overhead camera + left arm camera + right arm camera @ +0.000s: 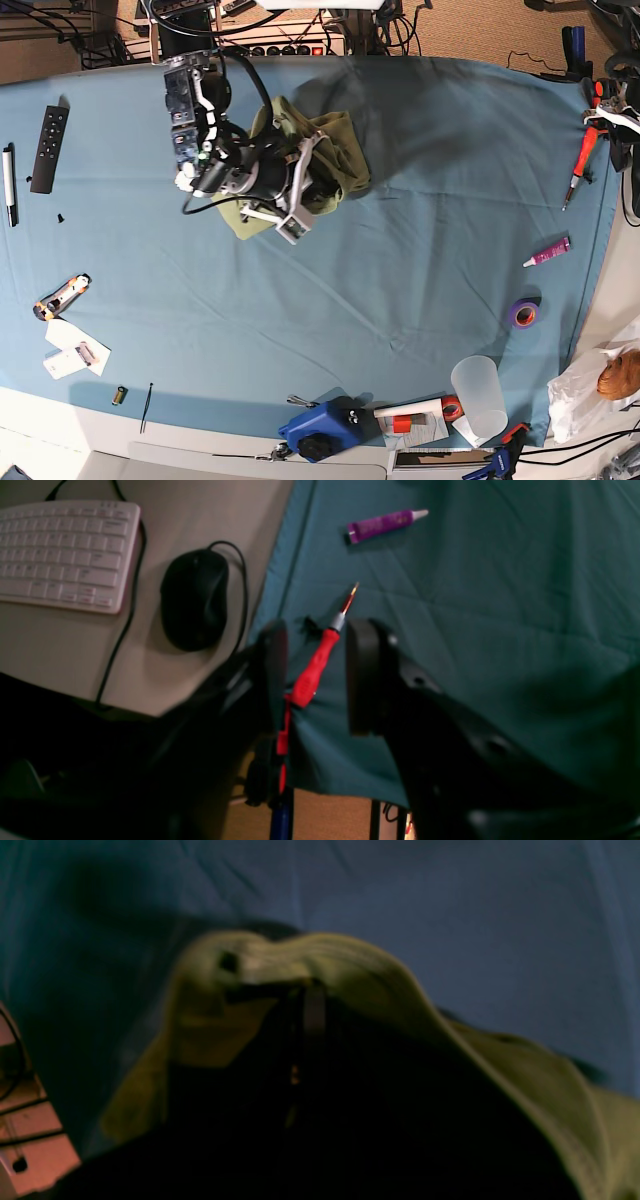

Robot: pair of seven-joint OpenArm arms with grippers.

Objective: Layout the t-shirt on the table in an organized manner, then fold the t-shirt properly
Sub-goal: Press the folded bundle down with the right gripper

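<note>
The olive-green t-shirt (340, 145) lies bunched up at the back middle of the teal table (420, 250). My right gripper (318, 190) is shut on a fold of the t-shirt (350, 965); in the right wrist view the cloth drapes over the dark fingers (314, 1005) and hides their tips. My left gripper (319, 635) hovers over the table's right edge (280, 555), far from the shirt. Its jaws stand apart and hold nothing. A red screwdriver (320, 660) lies on the cloth below the gap.
A purple tube (385, 525) lies past the screwdriver. A white keyboard (65, 550) and black mouse (195, 597) sit on the beige desk beside the table. A tape roll (523, 313), plastic cup (478, 395), blue tool (320, 430), remote (50, 148) and utility knife (60, 297) dot the table's edges.
</note>
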